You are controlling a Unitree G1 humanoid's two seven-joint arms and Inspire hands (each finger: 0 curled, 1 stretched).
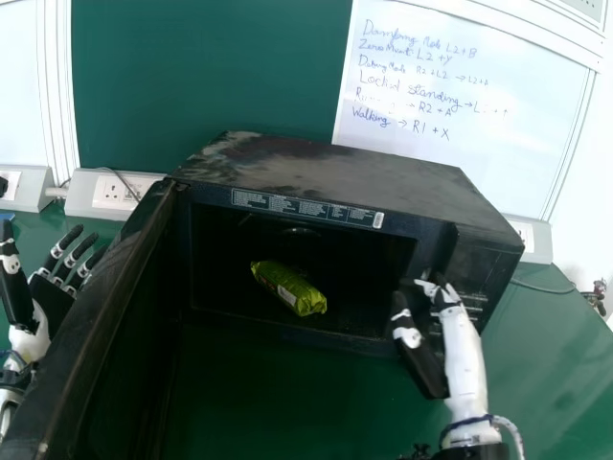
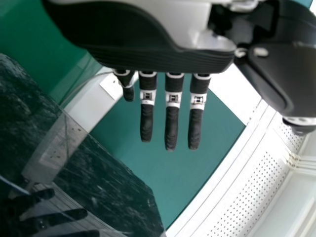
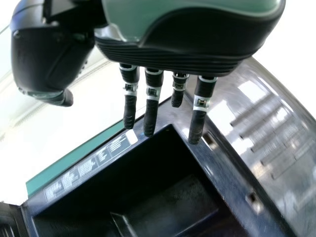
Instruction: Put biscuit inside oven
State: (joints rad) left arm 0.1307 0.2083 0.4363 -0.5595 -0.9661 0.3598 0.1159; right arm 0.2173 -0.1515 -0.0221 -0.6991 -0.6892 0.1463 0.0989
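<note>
Biscuit packet: The green, shiny packet (image 1: 290, 289) lies at a slant on the floor of the black oven (image 1: 330, 182), inside its front opening.
Oven door: In my head view the door (image 1: 91, 326) stands wide open on the left, between the oven's opening and my left hand (image 1: 50, 299).
Left hand: Beyond the door, near the wall sockets (image 1: 115, 193); its fingers are open and straight.
Right hand: My right hand (image 1: 463, 350) is at the front right of the oven, by the controls; its fingers are open and hold nothing. I cannot tell whether they touch the oven.
Behind the oven: A dark green board (image 1: 211, 72) and a whiteboard (image 1: 479, 158) with handwriting.
On the right: A thin cable (image 1: 546, 288) runs over the green worktop (image 1: 546, 383).
Hidden or cut off: The door covers some of the worktop; my right hand covers some of the controls. My left arm is cut off by the head view's edge. The oven's back is too dark to make out.
</note>
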